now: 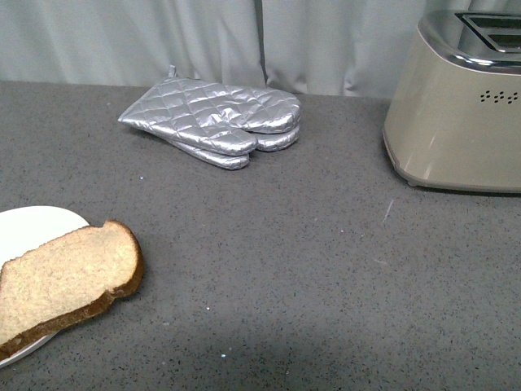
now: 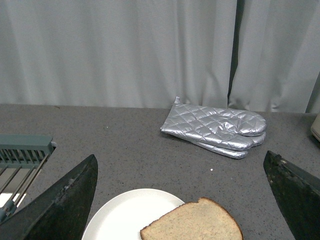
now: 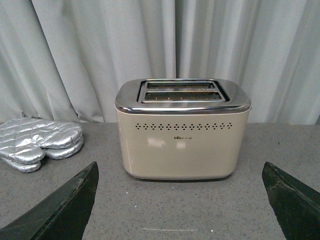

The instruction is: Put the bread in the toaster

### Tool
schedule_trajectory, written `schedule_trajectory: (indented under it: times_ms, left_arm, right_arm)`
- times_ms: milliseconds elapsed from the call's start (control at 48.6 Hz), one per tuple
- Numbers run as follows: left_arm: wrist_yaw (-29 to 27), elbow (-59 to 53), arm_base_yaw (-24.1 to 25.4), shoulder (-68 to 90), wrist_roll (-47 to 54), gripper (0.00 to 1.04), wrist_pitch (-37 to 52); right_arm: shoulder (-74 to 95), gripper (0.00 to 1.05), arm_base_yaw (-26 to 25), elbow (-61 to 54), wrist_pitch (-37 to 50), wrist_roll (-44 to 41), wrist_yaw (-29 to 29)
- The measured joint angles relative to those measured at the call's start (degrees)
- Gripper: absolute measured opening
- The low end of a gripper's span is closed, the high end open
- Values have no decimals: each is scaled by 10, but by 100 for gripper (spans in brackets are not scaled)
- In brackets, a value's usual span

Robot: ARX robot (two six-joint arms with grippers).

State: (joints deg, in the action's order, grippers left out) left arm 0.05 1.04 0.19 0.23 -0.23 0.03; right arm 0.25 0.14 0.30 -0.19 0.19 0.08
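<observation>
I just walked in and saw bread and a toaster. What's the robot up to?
Nothing is being held yet. The bread lies on a white plate, poking over its rim. The left jaws are wide open and pointed toward it. The right jaws are open too, facing the toaster, whose slots look empty. Silver oven mitts lie between them, at the back of the counter.

Only marking: small dark brand print on toaster front face, centred just under row of vent holes, seen in right wrist view. Characters too small and blurred to read. Front view: toaster side, no lettering legible. Left wrist view: nothing readable. No numbers, labels or signs legible anywhere.
</observation>
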Motion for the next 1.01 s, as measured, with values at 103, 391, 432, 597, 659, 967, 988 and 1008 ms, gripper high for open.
schedule_trajectory:
  times_ms: [103, 391, 432, 597, 659, 967, 988, 1008]
  left_arm:
    - [0, 0, 0, 0, 0, 98, 0]
    - [0, 0, 0, 0, 0, 98, 0]
    - [0, 0, 0, 0, 0, 98, 0]
    - [0, 0, 0, 0, 0, 98, 0]
    - [0, 0, 0, 0, 0, 98, 0]
    - [255, 34, 48, 205, -460, 98, 21]
    - [255, 38, 49, 230, -493, 98, 45]
    - [255, 44, 52, 270, -517, 98, 83]
  right_arm:
    - [0, 95, 0, 0, 0, 0, 0]
    - [0, 95, 0, 0, 0, 0, 0]
    - [0, 95, 0, 0, 0, 0, 0]
    - [0, 95, 0, 0, 0, 0, 0]
    - [0, 95, 0, 0, 0, 0, 0]
    - [0, 95, 0, 0, 0, 0, 0]
    - [0, 95, 0, 0, 0, 0, 0]
    - [0, 95, 0, 0, 0, 0, 0]
